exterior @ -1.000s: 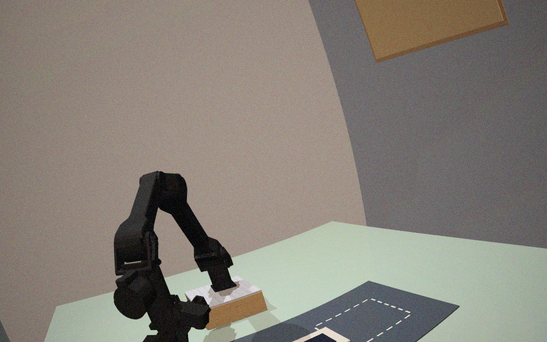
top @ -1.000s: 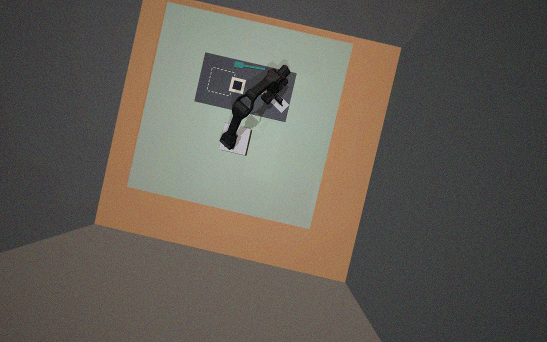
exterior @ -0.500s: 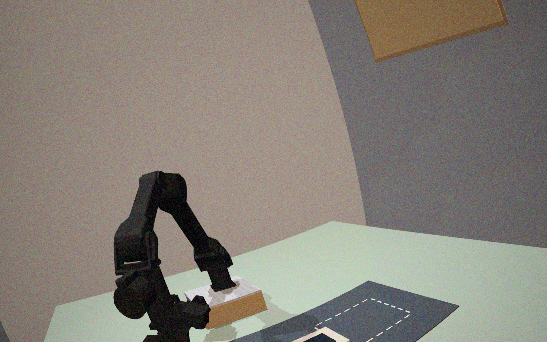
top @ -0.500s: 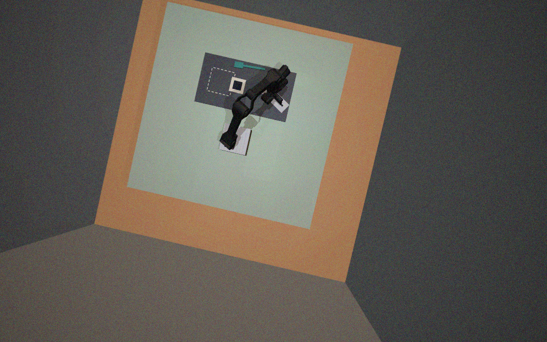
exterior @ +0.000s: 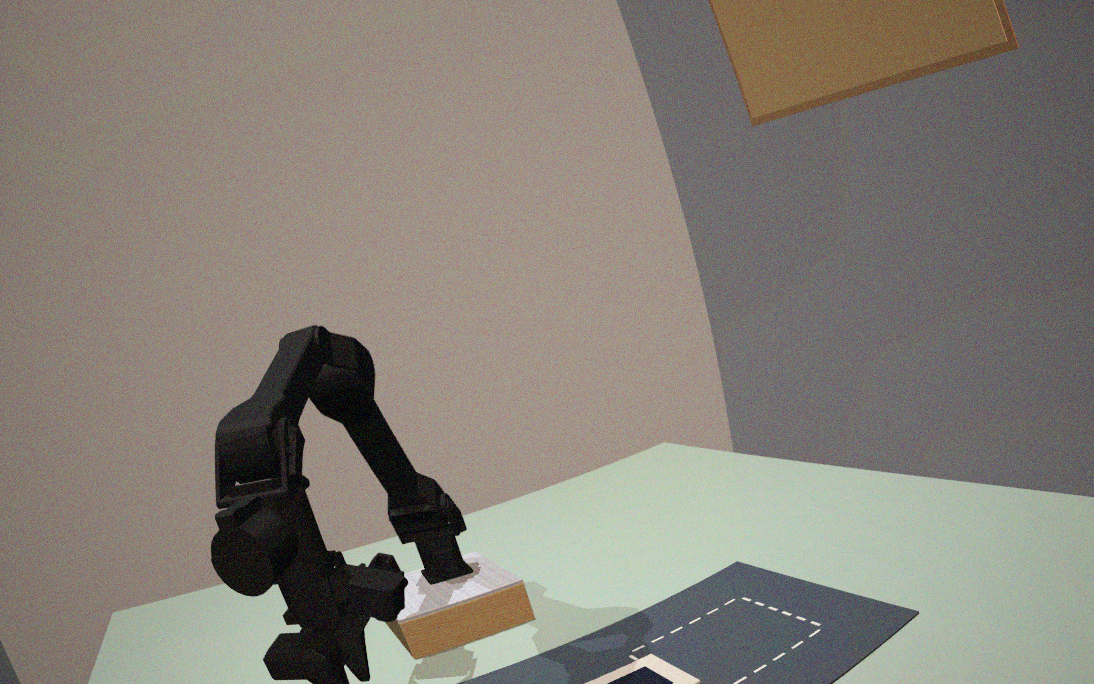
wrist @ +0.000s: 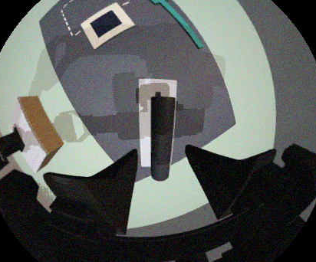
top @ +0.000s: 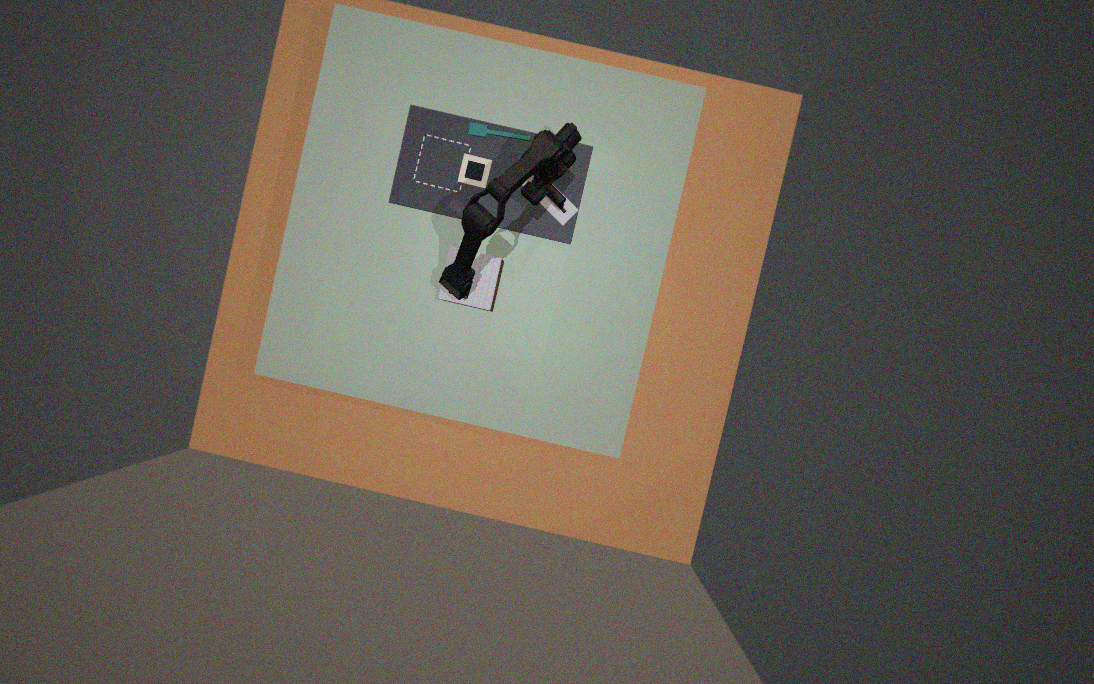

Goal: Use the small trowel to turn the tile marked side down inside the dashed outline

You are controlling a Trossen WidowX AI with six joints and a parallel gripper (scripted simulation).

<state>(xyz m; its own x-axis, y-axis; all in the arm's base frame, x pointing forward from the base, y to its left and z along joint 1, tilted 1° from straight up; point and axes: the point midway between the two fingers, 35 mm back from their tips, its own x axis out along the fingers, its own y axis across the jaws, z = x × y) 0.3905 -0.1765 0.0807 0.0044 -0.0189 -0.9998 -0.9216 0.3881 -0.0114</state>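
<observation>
The cream tile (top: 474, 171) (exterior: 655, 664) (wrist: 106, 24) shows its dark square mark upward. It lies on the dark mat (top: 401, 182) (exterior: 865, 614) (wrist: 225, 105), across one side of the dashed outline (top: 419, 157) (wrist: 66, 22), mostly outside it. The small trowel (top: 562, 210) (wrist: 162, 130) has a black handle and a pale blade over the mat's far end from the outline; whether the blade touches the mat is unclear. My gripper (top: 550, 184) (wrist: 161, 151) is open, its fingers apart on either side of the handle, with gaps beside it. The outline's empty part shows in the exterior view.
A teal spatula-like tool (top: 478, 129) (wrist: 182, 24) lies along the mat's edge, beyond the tile. The arm stands on a wooden block (top: 483, 285) (exterior: 470, 622) (wrist: 41, 119) beside the mat. A pale green surface (top: 347, 280) (exterior: 916, 527) surrounds both.
</observation>
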